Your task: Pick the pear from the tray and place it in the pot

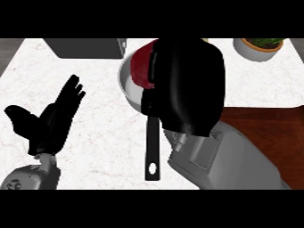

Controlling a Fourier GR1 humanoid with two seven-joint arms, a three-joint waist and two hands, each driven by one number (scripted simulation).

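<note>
Right hand over pot on marble bench (101, 133), red pear partly in view.
Right hand (187, 84), back up, covers much of the pot; whether it grips anything cannot be told. Wooden tray (273, 129) at right. Steel pot (129, 84) (grey inside, black handle pointing to the lower edge). Left hand (52, 124) rests at left, fingers straight and apart. The pear is over the pot.

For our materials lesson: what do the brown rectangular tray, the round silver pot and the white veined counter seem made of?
Brown rectangular tray: likely wood, matt, reddish streaks. Round silver pot: probably metal, smooth grey sheen. White veined counter: looks like marble or stone, faint veins.
</note>
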